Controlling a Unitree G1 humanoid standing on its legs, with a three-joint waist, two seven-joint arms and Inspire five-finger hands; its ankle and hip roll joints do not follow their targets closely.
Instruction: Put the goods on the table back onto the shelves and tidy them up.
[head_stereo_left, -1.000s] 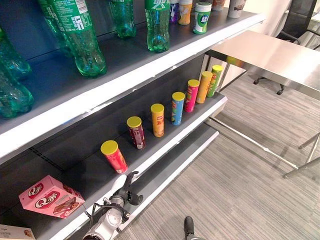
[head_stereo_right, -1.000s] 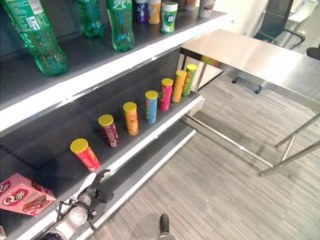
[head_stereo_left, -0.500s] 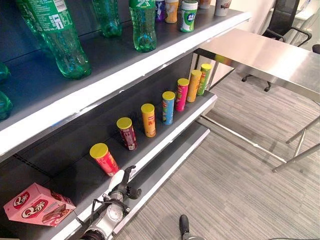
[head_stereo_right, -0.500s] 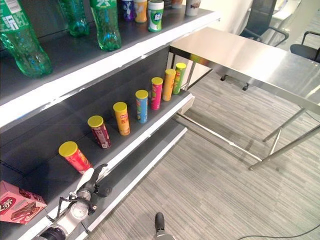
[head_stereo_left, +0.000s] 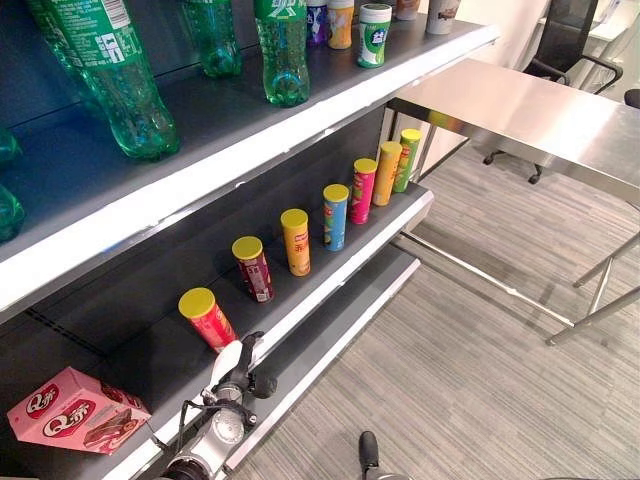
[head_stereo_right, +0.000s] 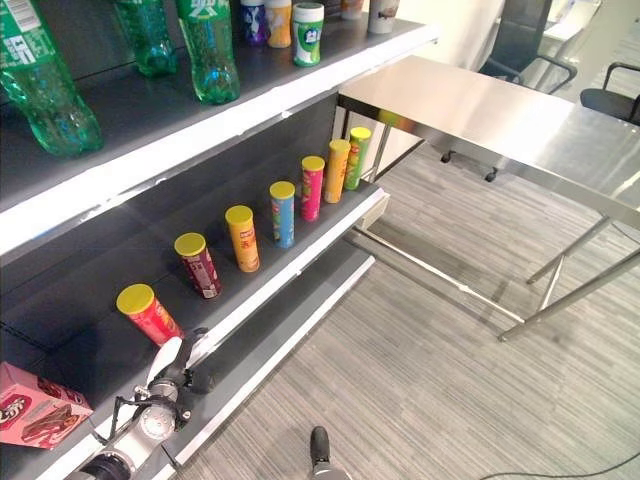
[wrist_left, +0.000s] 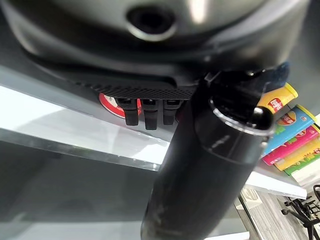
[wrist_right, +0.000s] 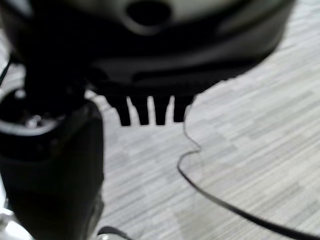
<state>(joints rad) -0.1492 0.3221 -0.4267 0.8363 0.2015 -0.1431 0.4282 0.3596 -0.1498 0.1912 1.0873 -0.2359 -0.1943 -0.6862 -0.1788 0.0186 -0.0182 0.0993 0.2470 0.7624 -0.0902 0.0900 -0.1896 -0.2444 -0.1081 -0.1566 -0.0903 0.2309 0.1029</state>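
- Since half a second ago the left hand (head_stereo_left: 238, 368) has swung a little toward the red can (head_stereo_left: 207, 317) at the near end of the middle shelf (head_stereo_left: 330, 268); a second ago the whole view sat differently, which is the camera turning, not the goods moving.
- The left hand hangs at the shelf's front lip just below the red can, fingers straight and holding nothing; its wrist view shows them pointing at the can without touching it.
- The right hand (wrist_right: 150, 107) hangs over the carpet, fingers straight and empty.
- The table (head_stereo_left: 530, 115) stands bare at the shelf's far end; the goods I can see are on the shelves: a row of crisp cans (head_stereo_left: 336, 215), a pink box (head_stereo_left: 75, 411) at the near end, green bottles (head_stereo_left: 282, 50) on the top shelf.
- The red can stands upright like the others. It is probably light, stiff cardboard with a smooth, slippery skin, and tips easily.
- Best taken round the middle of its body, thumb opposite the fingers, not by the yellow lid, which may pop off.
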